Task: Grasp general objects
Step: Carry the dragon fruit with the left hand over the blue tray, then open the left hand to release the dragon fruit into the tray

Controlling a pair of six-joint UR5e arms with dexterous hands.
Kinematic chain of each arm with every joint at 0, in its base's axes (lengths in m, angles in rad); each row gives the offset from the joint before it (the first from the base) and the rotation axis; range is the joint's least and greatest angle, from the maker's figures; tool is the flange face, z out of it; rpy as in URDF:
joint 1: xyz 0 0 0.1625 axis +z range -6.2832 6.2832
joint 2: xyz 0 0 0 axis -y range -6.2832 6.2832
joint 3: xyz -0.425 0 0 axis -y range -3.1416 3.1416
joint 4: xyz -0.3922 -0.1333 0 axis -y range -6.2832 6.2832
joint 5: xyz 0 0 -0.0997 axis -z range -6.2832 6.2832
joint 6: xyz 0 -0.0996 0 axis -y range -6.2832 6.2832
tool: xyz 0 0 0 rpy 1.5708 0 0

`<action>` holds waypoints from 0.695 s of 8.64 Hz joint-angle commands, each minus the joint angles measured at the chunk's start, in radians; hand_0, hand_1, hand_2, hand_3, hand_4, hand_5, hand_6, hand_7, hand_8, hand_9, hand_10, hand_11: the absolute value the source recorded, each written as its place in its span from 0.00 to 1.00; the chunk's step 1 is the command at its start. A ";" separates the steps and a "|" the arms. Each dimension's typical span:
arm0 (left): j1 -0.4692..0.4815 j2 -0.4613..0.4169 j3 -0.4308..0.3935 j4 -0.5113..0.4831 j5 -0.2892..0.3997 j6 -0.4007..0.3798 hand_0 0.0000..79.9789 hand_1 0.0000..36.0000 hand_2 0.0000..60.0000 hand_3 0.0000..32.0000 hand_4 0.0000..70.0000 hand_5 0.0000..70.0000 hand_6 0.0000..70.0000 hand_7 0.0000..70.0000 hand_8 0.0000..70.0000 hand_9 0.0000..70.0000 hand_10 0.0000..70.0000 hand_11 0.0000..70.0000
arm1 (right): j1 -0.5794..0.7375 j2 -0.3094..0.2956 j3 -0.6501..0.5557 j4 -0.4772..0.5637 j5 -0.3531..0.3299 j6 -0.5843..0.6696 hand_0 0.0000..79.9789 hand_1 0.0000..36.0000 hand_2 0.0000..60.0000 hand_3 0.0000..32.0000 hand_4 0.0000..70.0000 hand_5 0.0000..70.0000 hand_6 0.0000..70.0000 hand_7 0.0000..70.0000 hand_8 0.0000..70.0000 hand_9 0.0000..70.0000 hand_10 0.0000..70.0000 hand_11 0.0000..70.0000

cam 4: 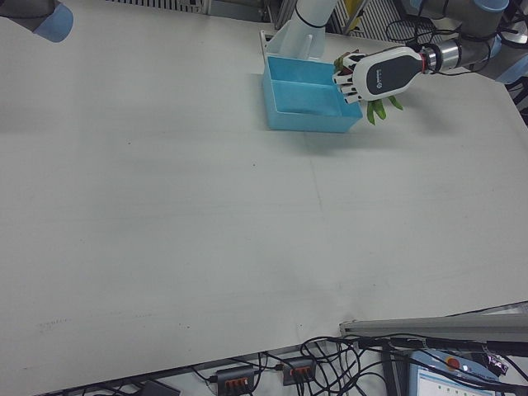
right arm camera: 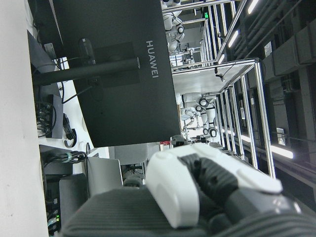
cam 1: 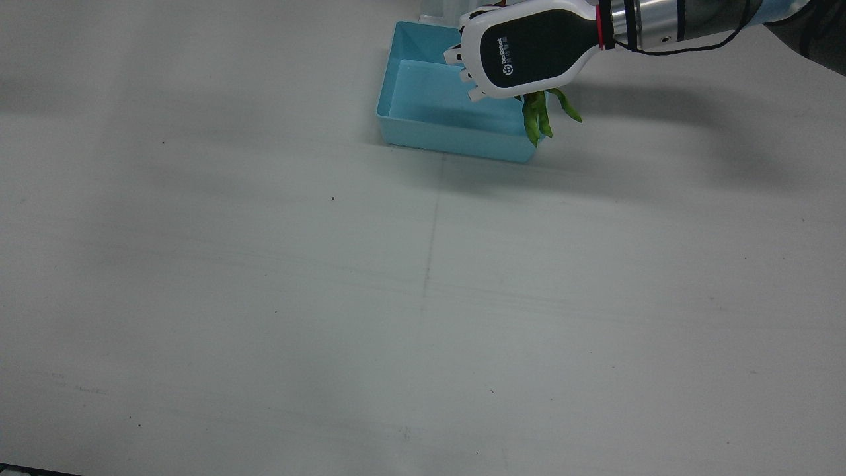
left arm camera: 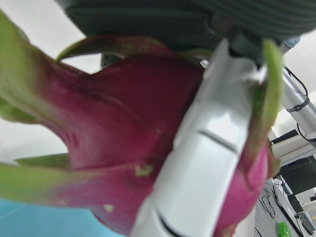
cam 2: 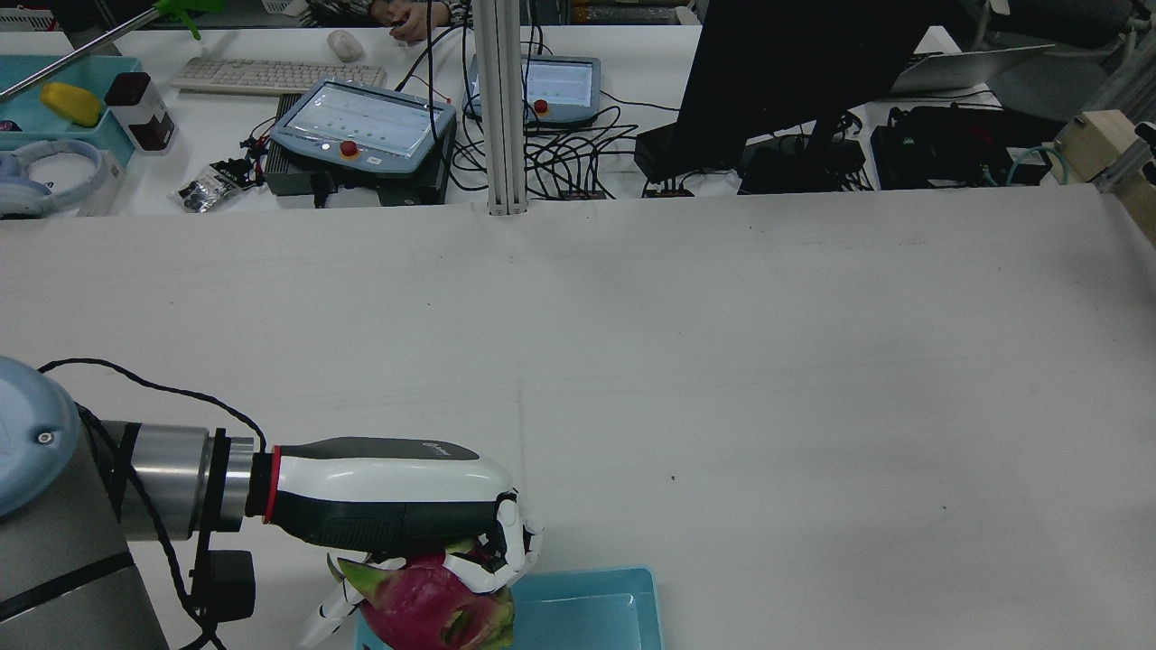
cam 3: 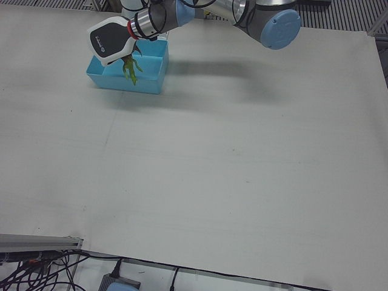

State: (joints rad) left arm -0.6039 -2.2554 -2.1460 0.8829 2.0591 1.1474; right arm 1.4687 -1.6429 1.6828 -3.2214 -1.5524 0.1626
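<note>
Now my left hand's white fingers [left arm camera: 207, 163] wrap the magenta, green-scaled dragon fruit [cam 2: 433, 607], held over the light-blue plastic bin's [cam 1: 429, 112] near-left edge; I'd keep this wrap firm. My right hand's [right arm camera: 197, 190] fingers, I cannot tell

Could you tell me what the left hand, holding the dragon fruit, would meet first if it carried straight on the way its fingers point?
Probably the blue bin: the left hand slants down towards it from above its rim, though height is unclear.

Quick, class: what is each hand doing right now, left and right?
Left hand: shut on the dragon fruit, above the blue bin.
Right hand: seen only in its own camera; state cannot be told.
</note>
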 commanded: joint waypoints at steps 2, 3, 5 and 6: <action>0.073 -0.007 -0.023 0.056 -0.013 -0.011 0.69 0.19 0.00 0.44 0.23 0.71 0.09 0.24 0.30 0.18 0.08 0.12 | -0.001 0.000 0.000 0.000 0.000 0.000 0.00 0.00 0.00 0.00 0.00 0.00 0.00 0.00 0.00 0.00 0.00 0.00; 0.078 -0.010 -0.025 0.057 -0.020 -0.012 0.69 0.17 0.00 0.57 0.18 0.64 0.07 0.18 0.28 0.15 0.04 0.08 | -0.001 0.000 0.000 0.000 0.000 0.000 0.00 0.00 0.00 0.00 0.00 0.00 0.00 0.00 0.00 0.00 0.00 0.00; 0.130 -0.010 -0.025 0.074 -0.024 -0.012 0.72 0.29 0.00 0.66 0.12 0.65 0.05 0.17 0.19 0.12 0.03 0.06 | 0.001 0.000 0.000 0.000 0.000 0.000 0.00 0.00 0.00 0.00 0.00 0.00 0.00 0.00 0.00 0.00 0.00 0.00; 0.147 -0.012 -0.025 0.079 -0.034 -0.012 0.72 0.32 0.00 0.72 0.09 0.65 0.04 0.16 0.16 0.10 0.02 0.05 | 0.001 0.000 0.000 0.000 0.000 0.000 0.00 0.00 0.00 0.00 0.00 0.00 0.00 0.00 0.00 0.00 0.00 0.00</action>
State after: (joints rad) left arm -0.5065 -2.2649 -2.1703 0.9483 2.0392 1.1358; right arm 1.4689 -1.6429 1.6828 -3.2214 -1.5524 0.1626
